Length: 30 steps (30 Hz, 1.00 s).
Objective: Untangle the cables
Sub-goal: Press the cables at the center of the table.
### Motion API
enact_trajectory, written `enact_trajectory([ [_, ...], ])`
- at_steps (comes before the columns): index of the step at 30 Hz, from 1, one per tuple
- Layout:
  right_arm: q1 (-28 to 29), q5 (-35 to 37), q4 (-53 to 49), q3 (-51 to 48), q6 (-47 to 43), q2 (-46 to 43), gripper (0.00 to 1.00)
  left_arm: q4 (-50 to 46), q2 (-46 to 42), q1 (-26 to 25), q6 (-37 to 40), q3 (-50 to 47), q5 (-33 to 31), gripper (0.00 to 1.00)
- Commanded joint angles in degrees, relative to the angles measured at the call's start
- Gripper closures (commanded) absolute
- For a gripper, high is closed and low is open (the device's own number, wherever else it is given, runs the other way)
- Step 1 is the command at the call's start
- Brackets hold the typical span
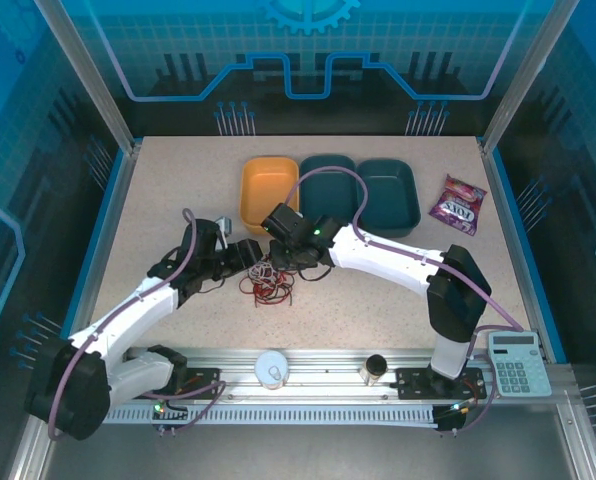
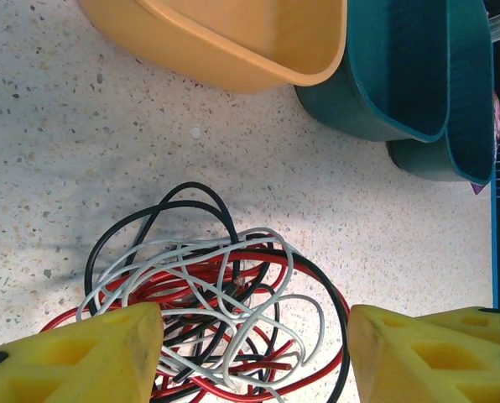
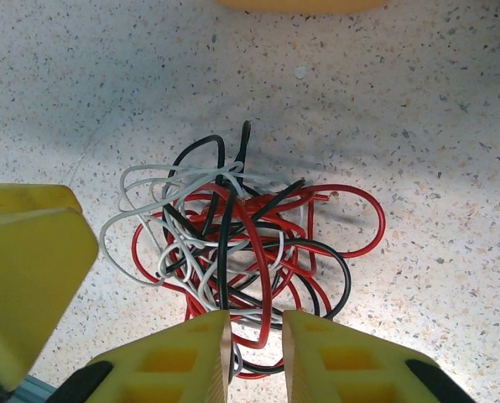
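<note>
Tightening is our worry: with the cables (image 1: 270, 284) in one knot on the table (image 1: 168, 190), straddled by the part-open left gripper (image 2: 254, 353), and the right gripper (image 3: 254, 336) narrow over a few strands, pinched or not we cannot tell, a pull could cinch everything.

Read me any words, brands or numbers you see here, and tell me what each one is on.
On the snack packet: pale lettering, too blurred to read.
On the calculator: key markings, too small to read.
No text here can be quoted.
</note>
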Motion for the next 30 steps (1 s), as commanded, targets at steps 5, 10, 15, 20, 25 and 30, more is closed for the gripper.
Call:
enact_trajectory([
  [5,-0.32,-0.21,-0.63,0.03,0.41,1.03,0.77,-1.26,3.39,0.46,0.67,1.71,1.9,0.39],
  [10,-1.07,-3.71,1.97,-1.23,0.81,1.91,0.77,-2.28,6.14,0.46,0.85,2.04,0.99,0.39],
  [15,-1.51,-4.92,2.62,-1.36,1.12,3.23,0.77,-0.9,8.52,0.45,0.48,1.63,1.78,0.4],
  [20,-1.82,-4.81,3.03,-2.17,1.16,2.71,0.77,0.28,9.81,0.37,0.33,0.97,1.92,0.43],
  [25,-1.86,-3.45,3.76,-3.55,0.89,0.07,0.74,1.09,12.05,0.46,0.54,-0.37,-0.23,0.57],
  [30,-1.92,-2.56,5.29,-6.32,0.68,-3.37,0.7,2.61,15.07,0.46,0.58,-1.01,0.33,0.63],
])
